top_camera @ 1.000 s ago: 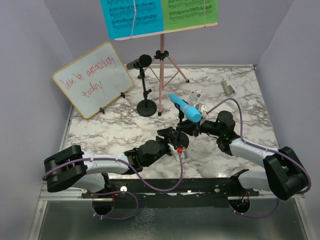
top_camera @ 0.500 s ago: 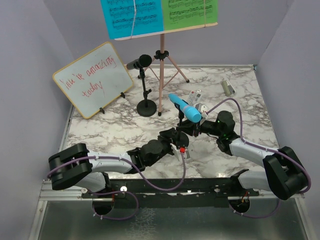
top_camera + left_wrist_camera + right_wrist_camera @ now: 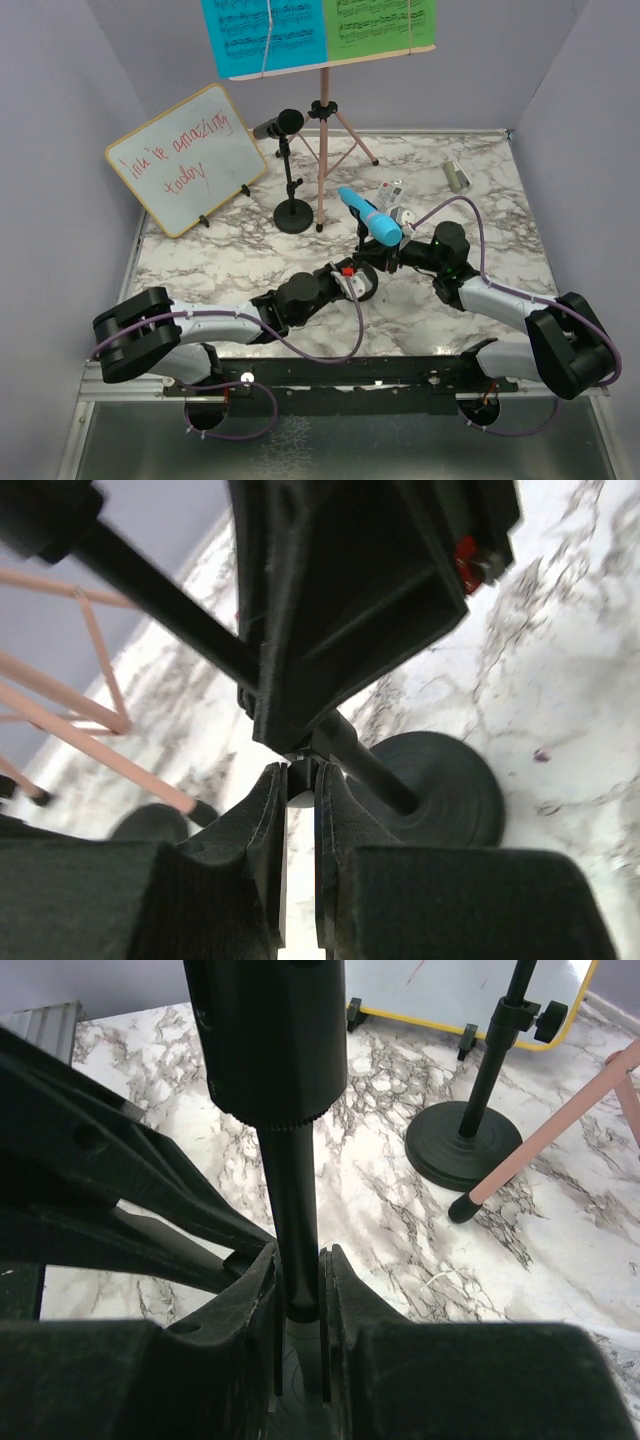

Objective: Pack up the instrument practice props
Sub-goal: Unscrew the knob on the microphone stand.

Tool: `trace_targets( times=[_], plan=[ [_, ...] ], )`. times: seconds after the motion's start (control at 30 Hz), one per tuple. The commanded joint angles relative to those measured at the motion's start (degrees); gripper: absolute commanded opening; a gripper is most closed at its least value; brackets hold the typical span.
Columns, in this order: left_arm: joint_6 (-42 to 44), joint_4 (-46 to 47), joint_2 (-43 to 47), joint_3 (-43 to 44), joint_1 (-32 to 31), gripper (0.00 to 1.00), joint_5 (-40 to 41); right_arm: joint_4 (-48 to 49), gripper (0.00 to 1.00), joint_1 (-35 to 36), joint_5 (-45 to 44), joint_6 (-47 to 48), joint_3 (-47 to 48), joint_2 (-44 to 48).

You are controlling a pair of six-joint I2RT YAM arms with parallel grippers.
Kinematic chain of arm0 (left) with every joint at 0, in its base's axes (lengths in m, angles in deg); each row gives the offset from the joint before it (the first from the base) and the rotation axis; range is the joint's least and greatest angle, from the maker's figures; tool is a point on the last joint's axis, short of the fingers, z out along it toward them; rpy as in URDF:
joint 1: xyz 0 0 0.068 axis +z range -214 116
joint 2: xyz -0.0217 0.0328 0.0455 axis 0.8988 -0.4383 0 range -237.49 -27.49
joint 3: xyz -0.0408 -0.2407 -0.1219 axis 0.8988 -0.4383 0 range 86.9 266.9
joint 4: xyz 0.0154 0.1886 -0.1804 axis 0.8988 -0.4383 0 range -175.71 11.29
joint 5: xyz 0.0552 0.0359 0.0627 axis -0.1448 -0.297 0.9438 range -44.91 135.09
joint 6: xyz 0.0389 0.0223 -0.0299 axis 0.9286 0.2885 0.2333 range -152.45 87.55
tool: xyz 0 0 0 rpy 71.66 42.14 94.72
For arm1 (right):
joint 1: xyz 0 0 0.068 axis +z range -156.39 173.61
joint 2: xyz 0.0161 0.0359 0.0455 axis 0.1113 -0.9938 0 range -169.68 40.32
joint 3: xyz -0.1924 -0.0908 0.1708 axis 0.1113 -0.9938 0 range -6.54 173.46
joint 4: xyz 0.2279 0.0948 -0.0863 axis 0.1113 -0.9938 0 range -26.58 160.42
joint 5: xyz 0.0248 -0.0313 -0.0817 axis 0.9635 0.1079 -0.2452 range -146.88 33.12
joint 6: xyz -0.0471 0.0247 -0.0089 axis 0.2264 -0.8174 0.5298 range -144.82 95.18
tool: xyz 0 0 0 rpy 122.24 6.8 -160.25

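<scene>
Clamping the slim pole of the near mic holder (image 3: 298, 1180), the right gripper (image 3: 300, 1260) has its fingers squeezed against it on both sides, below the blue microphone (image 3: 370, 215) that sits tilted in the clip at the top; this stand is around the middle of the marble table (image 3: 480, 230). Left gripper (image 3: 300, 775) fingers are drawn to a thin slit, tips partway up the pole, well above the round base; whether they truly pinch it I cannot tell. Toward the far edge stand the second mic holder (image 3: 294, 215) with the black microphone (image 3: 280, 124) and the pink tripod music holder (image 3: 322, 150) carrying the blue sheet (image 3: 260, 35) and green sheet (image 3: 380, 22)
</scene>
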Motion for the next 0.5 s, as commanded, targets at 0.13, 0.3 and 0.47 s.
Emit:
trace_targets(
  times=[0.13,0.3,0.47],
  plan=[
    [-43.4,-1.1,2.3,-3.4,8.0,0.05,-8.0,-2.4,0.01,0.7,0.7,0.0,-0.6,-1.0],
    [-69.4,3.8,1.5,-5.8,12.1,0.05,-10.0,-2.0,0.0,0.7,0.6,0.0,-0.8,-1.1],
    [-92.3,12.5,-2.0,-8.7,13.2,0.06,-7.6,-1.7,0.0,0.7,0.6,0.1,-0.9,-1.5]
  ],
)
